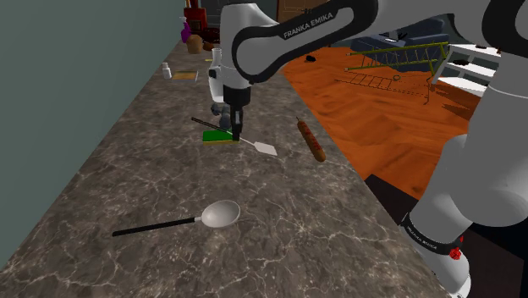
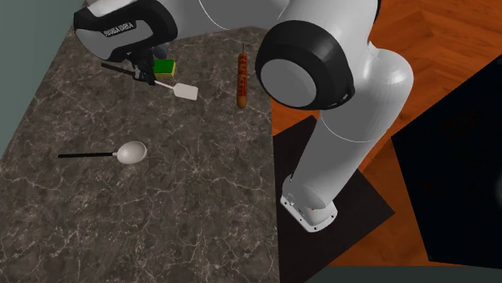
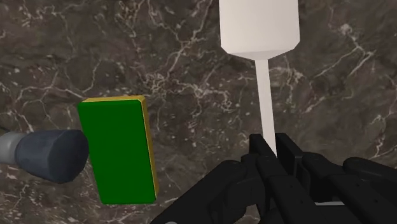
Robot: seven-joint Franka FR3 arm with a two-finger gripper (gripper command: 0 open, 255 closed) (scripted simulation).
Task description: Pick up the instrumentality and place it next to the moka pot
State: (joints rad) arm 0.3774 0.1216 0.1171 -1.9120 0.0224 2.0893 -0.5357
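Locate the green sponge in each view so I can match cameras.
Shoulder view: green sponge mid-counter, just left of the gripper.
Second exterior view: upper left, just above the handle of the white spatula.
Wrist view: between the spatula's handle and a dark grey rounded end.
Shared landmark: the spatula's white blade, close by the sponge in all three.

we count one spatula [image 1: 265,149], one ladle [image 1: 218,213], one sausage [image 1: 310,140] and one green sponge [image 3: 118,149] on the desk [image 1: 279,229].

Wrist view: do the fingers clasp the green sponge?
No, the gripper clasps the handle of the white spatula; the green sponge lies apart beside it.
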